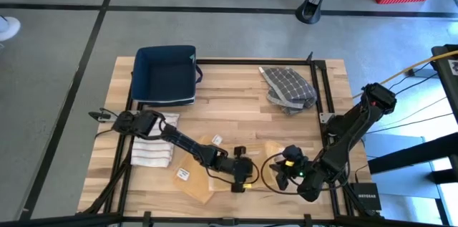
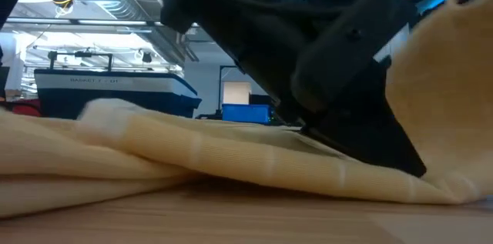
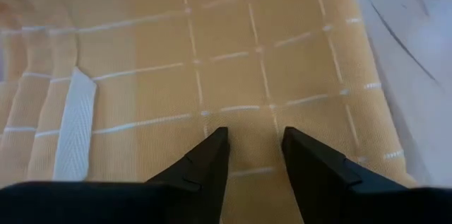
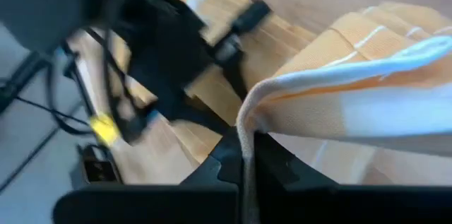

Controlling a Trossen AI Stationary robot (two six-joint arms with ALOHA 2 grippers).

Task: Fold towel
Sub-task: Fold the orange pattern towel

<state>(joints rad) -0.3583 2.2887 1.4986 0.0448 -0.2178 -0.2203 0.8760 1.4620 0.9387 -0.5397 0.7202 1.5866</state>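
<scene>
Yellow towel with thin white grid lines is lying near the front edge of the wooden counter, roughly between the 2 arms. The left end effector is down on it with its 2 dark fingers parted a bit and pressing onto the flat cloth; nothing is pinched between them from what the wrist view shows. A white tag strip sits on the fabric off to one side of those fingers.

The right end effector is clamped shut on an edge of the towel, and you can see the cloth coming up out of the closed fingers and draping over in a fold.

From counter height the towel shows as a low rumpled ridge with a dark arm right on top of it.

Other stuff on the counter: a navy bin at the back left, a grey checked cloth at the back right, and a striped white cloth at the left.
</scene>
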